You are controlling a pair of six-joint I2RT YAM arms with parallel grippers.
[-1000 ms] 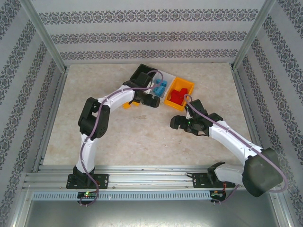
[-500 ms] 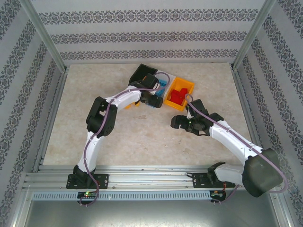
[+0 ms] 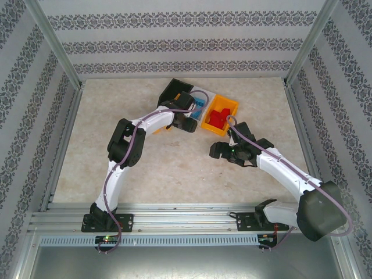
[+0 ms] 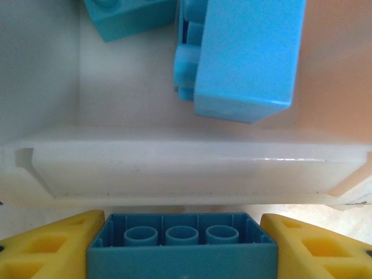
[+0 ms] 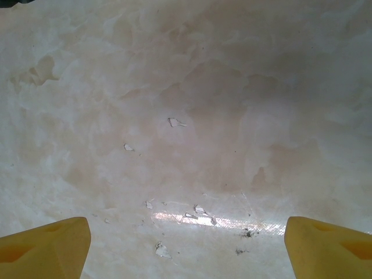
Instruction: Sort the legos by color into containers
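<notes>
Now left hand (image 4: 182, 232) half-closed around blue lego (image 4: 182, 258), right hand (image 5: 186, 226) spread wide, empty.

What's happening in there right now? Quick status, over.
Left gripper shut on teal-blue lego, outside white bin's near wall. Right gripper open over bare table. Wall to clear.

Three containers (image 3: 208, 97) stand joined in a row at the far centre of the table (image 3: 174, 168), running from far left to near right. The left gripper (image 4: 182, 224) is just before the near wall of the middle bin (image 4: 186, 168), with a single lego (image 4: 182, 250) between its fingers, touching both. Behind that wall, inside the bin, lie two legos (image 4: 244, 52). Further legos (image 3: 218, 118) lie in the right-hand bin (image 3: 228, 103). What may be another lego (image 3: 156, 130) lies on the table beside the left arm, partly hidden. The right gripper (image 5: 186, 224) hangs over bare table, nearer than the row.
</notes>
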